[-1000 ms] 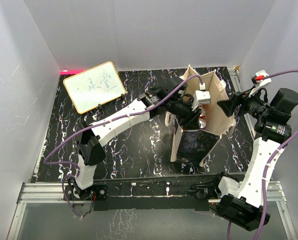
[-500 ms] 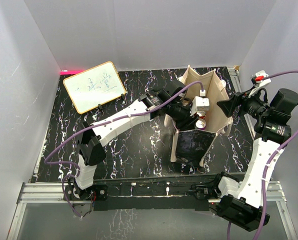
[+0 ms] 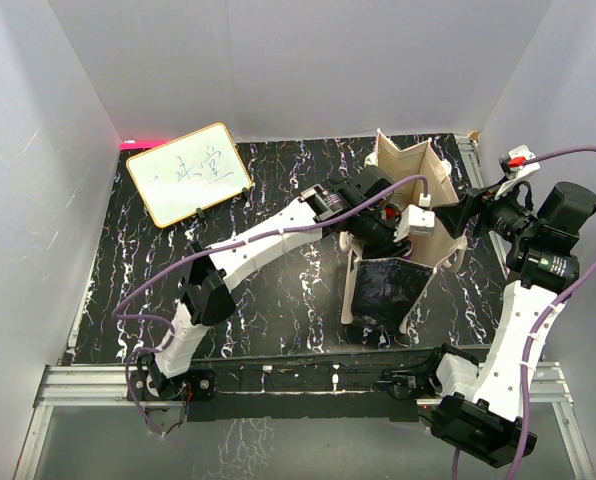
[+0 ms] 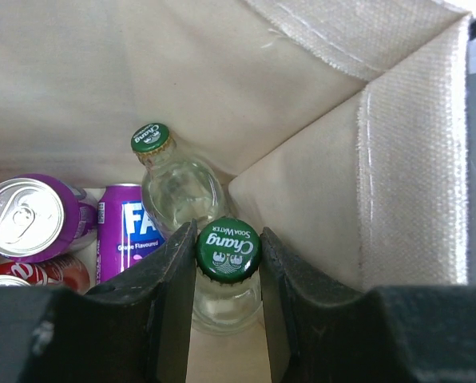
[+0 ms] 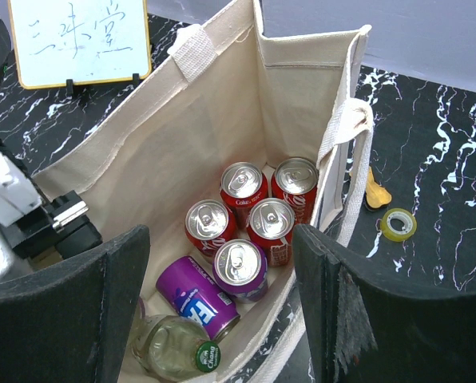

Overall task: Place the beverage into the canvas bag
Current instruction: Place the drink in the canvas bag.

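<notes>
While your left gripper point(image 4: 228, 254) pinches the Chang soda water bottle point(image 4: 226, 305) by its neck inside the canvas bag point(image 4: 302, 179), a second Chang bottle point(image 4: 178, 187) lies just beyond the fingertips. Release too high and glass could strike glass. Your right gripper point(image 5: 220, 263) gapes wide, empty.

The left arm point(image 3: 268, 235) and the right arm point(image 3: 518, 325) are built alike, with smooth white shells on the long links and chunky black housings at the joints. A purple cable point(image 3: 128, 305) follows the left arm and loops loose beside its black base point(image 3: 168, 382) at the near edge of the desk point(image 3: 298, 300). Another purple lead point(image 3: 578, 152) arcs over the right arm. The left wrist has a white camera block point(image 3: 419, 220), and the right wrist's block shows a small red mark point(image 3: 518, 157). The left gripper point(image 4: 228, 233) has matte black fingers point(image 4: 170, 319) with flat inner faces. The right gripper point(image 5: 220, 239) has broad black pads point(image 5: 62, 311), one of them scuffed pale along its edge.
</notes>
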Available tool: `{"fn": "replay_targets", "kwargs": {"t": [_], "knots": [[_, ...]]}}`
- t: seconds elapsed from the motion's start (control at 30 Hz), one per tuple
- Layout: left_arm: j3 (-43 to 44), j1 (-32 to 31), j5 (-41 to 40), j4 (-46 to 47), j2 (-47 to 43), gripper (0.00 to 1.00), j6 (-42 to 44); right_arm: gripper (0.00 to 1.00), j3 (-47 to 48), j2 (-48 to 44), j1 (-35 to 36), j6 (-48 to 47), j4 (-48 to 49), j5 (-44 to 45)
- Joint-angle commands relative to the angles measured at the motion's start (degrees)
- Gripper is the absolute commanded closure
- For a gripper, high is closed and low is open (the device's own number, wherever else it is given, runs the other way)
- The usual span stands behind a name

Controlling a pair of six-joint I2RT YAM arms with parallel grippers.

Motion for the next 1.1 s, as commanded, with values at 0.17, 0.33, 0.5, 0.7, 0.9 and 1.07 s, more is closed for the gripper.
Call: {"fn": "replay_targets", "kwargs": {"t": [0.17, 0.33, 0.5, 0.7, 0.9, 1.07], "knots": [[-11.4, -2.4, 10.6, 6.1, -6.2, 1.00, 4.2, 0.25, -0.1, -0.9, -0.3, 0.3, 2.9, -0.7], [-16.1, -2.6, 13.4, 11.4, -7.2, 1.00, 5.8, 0.25, -0.3, -1.1, -0.3, 0.3, 2.9, -0.5], [-15.6, -2.7, 14.6, 13.1, -5.6, 1.00, 5.2, 0.25, -0.5, -1.3, -0.3, 0.3, 3.1, -0.6], [-12.5, -3.0, 16.5, 8.8, -3.2, 1.00, 7.3, 0.25, -0.5, -1.2, -0.3, 0.2, 3.0, -0.4], [-13.6, -3.1, 15.4, 2.6, -2.6, 1.00, 14.7, 0.25, -0.9, -1.2, -0.3, 0.1, 3.2, -0.5], [-12.9, -3.2, 14.6, -3.1, -0.9, 0.99, 20.7, 0.25, -0.8, -1.1, -0.3, 0.1, 3.1, -0.8]]}}
